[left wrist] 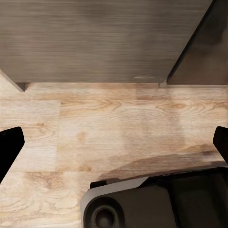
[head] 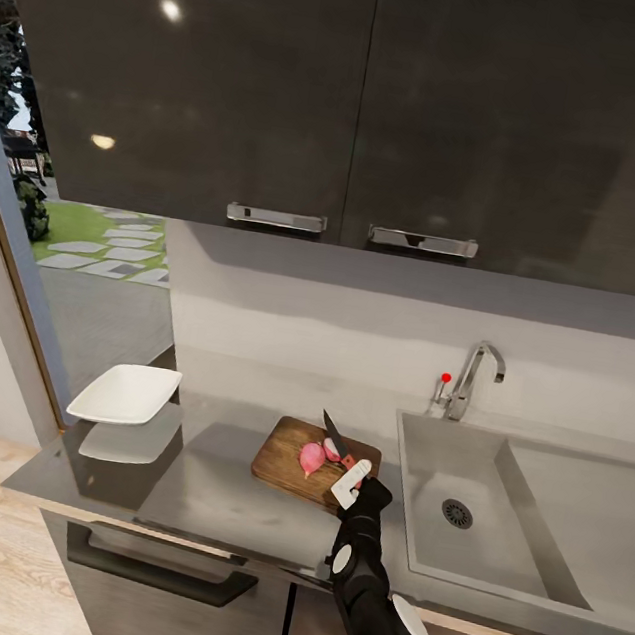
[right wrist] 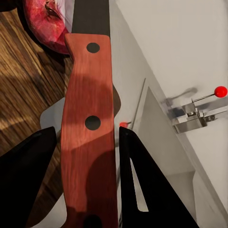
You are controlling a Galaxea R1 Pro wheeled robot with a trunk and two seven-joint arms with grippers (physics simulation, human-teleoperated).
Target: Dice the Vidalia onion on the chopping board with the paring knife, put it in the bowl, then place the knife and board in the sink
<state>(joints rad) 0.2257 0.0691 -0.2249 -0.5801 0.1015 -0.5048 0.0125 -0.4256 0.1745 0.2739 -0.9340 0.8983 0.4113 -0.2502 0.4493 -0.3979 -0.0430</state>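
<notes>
The dark-brown chopping board [head: 283, 454] lies on the grey countertop [head: 203, 483], just left of the sink [head: 438, 466]. On the board the pink onion [head: 312, 456] rests in two pieces, and its cut face [right wrist: 45, 23] shows in the right wrist view. My right gripper [head: 350, 484] is shut on the paring knife's red handle [right wrist: 90, 128]. The dark blade [head: 333, 428] slants up over the onion pieces. The white bowl [head: 125, 394] stands at the counter's left end. My left gripper [left wrist: 114, 147] hangs open over the wooden floor, holding nothing.
The steel faucet [head: 471, 374] and its red knob [head: 444, 378] stand behind the basin, whose drain [head: 457, 513] is bare. Dark upper cabinets [head: 358, 101] hang above the counter. The robot's base [left wrist: 152, 204] sits on the floor by the lower cabinets [left wrist: 95, 38].
</notes>
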